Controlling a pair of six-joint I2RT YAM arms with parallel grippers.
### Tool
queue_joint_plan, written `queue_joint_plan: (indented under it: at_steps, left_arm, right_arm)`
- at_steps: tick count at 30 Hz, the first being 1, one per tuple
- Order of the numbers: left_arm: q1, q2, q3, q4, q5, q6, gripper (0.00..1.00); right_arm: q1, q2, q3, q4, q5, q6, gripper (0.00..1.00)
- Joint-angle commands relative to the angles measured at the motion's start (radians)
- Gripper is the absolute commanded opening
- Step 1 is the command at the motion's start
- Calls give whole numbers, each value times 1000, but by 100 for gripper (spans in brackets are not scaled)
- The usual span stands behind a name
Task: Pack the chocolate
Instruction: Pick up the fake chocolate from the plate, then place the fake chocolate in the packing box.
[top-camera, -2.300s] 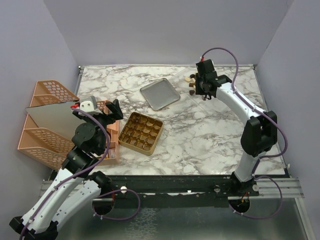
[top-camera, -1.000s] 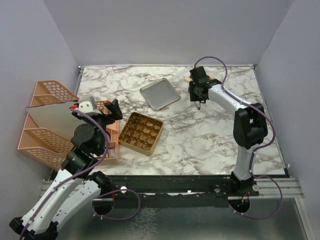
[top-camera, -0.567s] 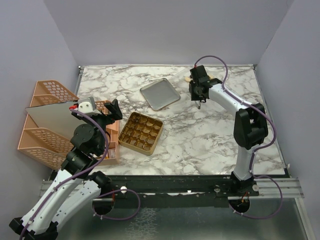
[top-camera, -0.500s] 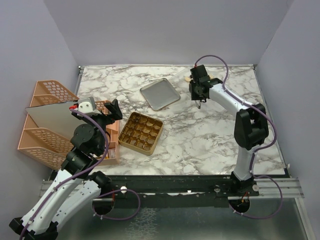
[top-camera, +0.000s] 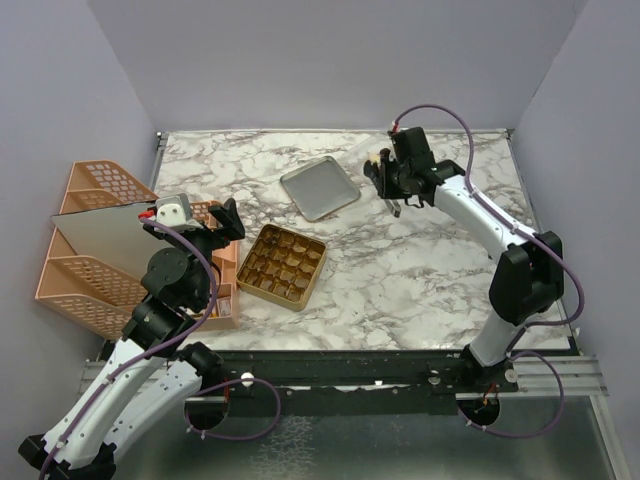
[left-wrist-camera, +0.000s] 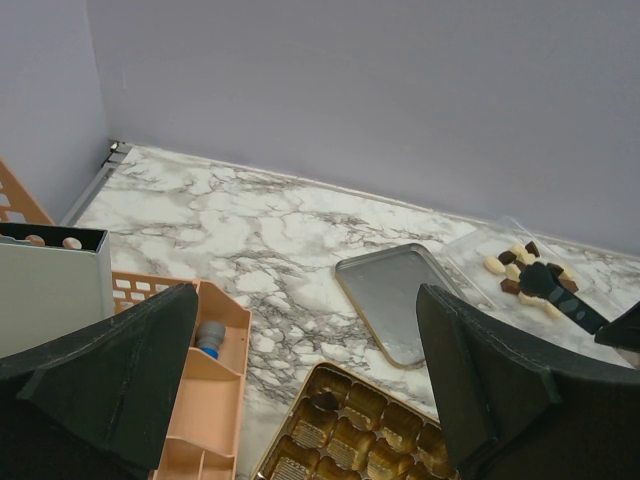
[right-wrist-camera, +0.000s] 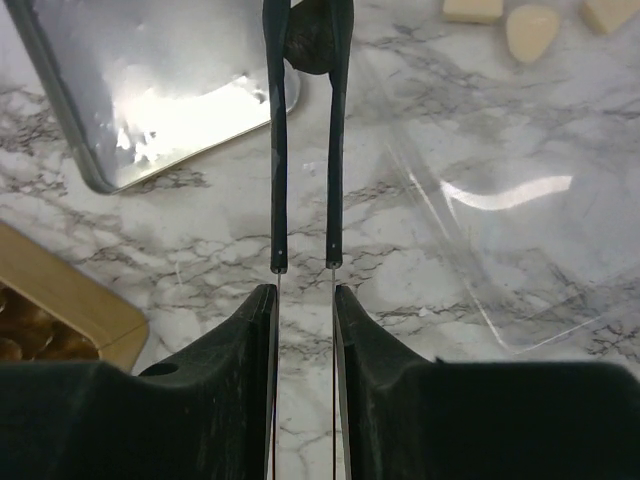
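The chocolate lies as several small cream and brown pieces on a clear sheet at the back right; cream ones show in the right wrist view. My right gripper is shut on thin black-tipped tweezers. The tweezer tips pinch one dark chocolate piece above the edge of the silver lid. The golden compartment tray has one dark piece in a cell. My left gripper hangs open left of the tray, holding nothing.
The silver lid lies inside-up behind the tray. An orange organizer with a grey-blue item sits under my left gripper. Orange file racks stand at the left edge. The clear plastic sheet spreads to the right.
The right gripper has closed further on the tweezers and moved away from the chocolate pile, swinging left toward the lid with a dark piece. The left arm has not moved.
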Motion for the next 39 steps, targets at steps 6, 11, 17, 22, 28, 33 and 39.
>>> queue_joint_plan:
  at_steps: [6, 11, 17, 22, 28, 33, 39]
  left_arm:
    - [-3, -4, -13, 17, -8, 9, 99]
    - [-2, -5, -12, 16, -13, 11, 99]
    - [-3, -12, -12, 15, -18, 11, 99]
    - [-3, -11, -14, 15, -17, 11, 99]
    - [-3, -12, -14, 14, -18, 11, 99]
    - [-3, -10, -14, 15, -15, 11, 99]
    - [-3, -8, -14, 15, -18, 11, 99]
  right_arm:
    - [121, -84, -87, 52, -187, 63, 27]
    - [177, -104, -104, 72, -239, 81, 27]
    - [258, -93, -97, 72, -246, 91, 27]
    - [307, -78, -90, 78, -238, 103, 27]
    - [365, -59, -80, 67, -235, 110, 28]
    - [386, -50, -84, 63, -234, 114, 28]
    - [411, -32, -80, 60, -246, 116, 28]
